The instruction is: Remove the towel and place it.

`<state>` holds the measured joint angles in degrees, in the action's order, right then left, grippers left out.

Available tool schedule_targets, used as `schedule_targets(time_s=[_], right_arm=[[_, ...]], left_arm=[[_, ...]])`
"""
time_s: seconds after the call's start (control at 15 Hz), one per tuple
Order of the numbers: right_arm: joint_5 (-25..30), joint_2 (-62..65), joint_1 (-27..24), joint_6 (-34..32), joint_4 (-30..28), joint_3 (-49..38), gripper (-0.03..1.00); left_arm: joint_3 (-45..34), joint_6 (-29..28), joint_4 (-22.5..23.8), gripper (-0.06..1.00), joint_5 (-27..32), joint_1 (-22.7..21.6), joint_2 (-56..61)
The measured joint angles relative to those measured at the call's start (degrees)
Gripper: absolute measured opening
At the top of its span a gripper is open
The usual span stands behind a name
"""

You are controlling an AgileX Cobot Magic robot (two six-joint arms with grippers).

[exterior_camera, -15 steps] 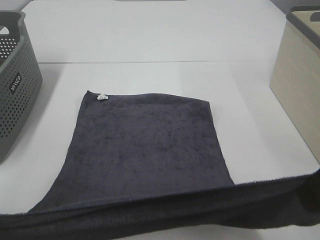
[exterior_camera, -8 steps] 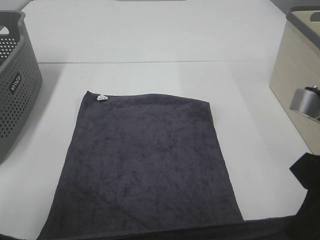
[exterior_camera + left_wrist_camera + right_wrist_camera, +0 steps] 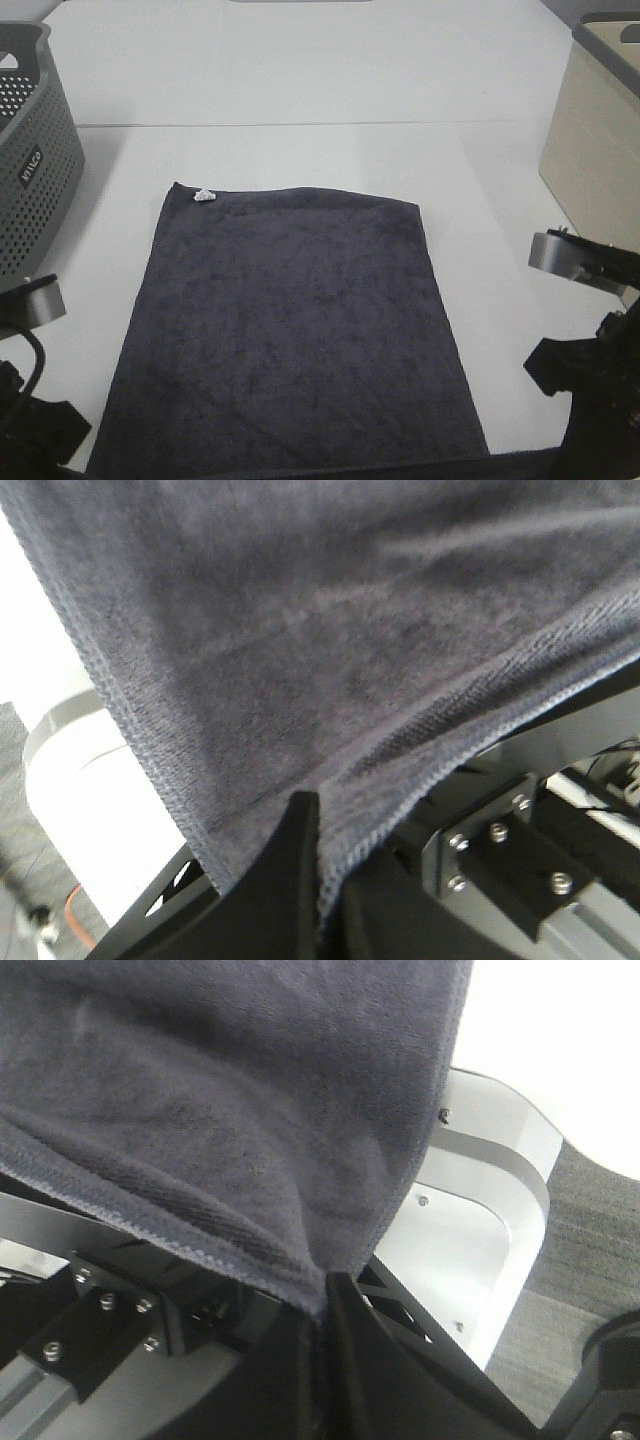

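While the towel [image 3: 290, 320] lies spread flat across the middle of the tabletop [image 3: 300, 90], with its tag [image 3: 204, 195] at the upper left corner, its near edge runs off the bottom of the high view. The wrist views show why. The left gripper [image 3: 322, 825] is closed on a fold of the hem, and the right gripper [image 3: 325, 1305] is clamped on cloth near a corner. The two arms hold that edge between them, probably so the cloth goes down flat without bunching.

A grey basket [image 3: 30, 190] stands at the left edge of the frame and a beige bin [image 3: 600, 150] at the right, both cut off. In the high view only parts of the arms show at the lower corners. The pinched corners are out of frame, and I cannot tell how much cloth overhangs the tabletop.
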<state>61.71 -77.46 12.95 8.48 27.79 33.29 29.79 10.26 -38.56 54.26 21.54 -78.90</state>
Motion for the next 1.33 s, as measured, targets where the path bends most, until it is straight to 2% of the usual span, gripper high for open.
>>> schedule_targets(time_s=[0.13, 0.4, 0.53, 0.67, 0.73, 0.8, 0.93, 1.13, 1.2, 1.33], right_arm=[[-0.7, -1.7, 0.0, 0.9, 0.1, -1.3, 0.03], [-3.1, -3.6, -0.2, 1.7, -0.7, -1.9, 0.10], [-3.1, -3.6, -0.3, 2.1, -0.3, -2.8, 0.13], [-3.1, -3.6, -0.6, 3.1, 0.5, -4.4, 0.20], [-3.0, -3.6, -0.6, 3.6, 1.7, -4.9, 0.39], [-3.0, -3.6, -0.6, 3.7, 2.1, -5.0, 0.50], [-3.3, -3.6, -0.6, 4.0, 2.2, -4.9, 0.58], [-4.2, -3.3, -0.6, 4.0, 0.7, -1.0, 0.61], [-4.7, -3.4, -0.6, 3.3, -0.2, 1.0, 0.62], [-6.4, -3.4, -0.6, 1.7, -3.2, 5.0, 0.62]], left_arm=[[-0.1, 0.1, 0.2, 0.00, -1.6, 2.1, -2.9], [-0.2, 0.1, 1.5, 0.01, -4.1, 5.6, -7.6], [-0.5, 0.1, 0.7, 0.11, -4.2, 5.7, -7.9], [-0.5, 0.1, -0.3, 0.28, -4.0, 5.7, -7.9], [-0.5, 0.1, -2.5, 0.53, -3.7, 5.7, -7.9], [-0.5, 0.3, -3.6, 0.63, -3.6, 5.7, -7.9], [-0.3, 1.8, -5.0, 0.70, -3.3, 5.7, -7.9], [4.3, 2.5, -4.8, 0.72, -0.8, 5.7, -7.9], [7.2, 2.6, -3.8, 0.73, -0.3, 5.7, -7.9], [14.0, 0.6, 1.6, 0.73, -0.4, 5.8, -7.9]])
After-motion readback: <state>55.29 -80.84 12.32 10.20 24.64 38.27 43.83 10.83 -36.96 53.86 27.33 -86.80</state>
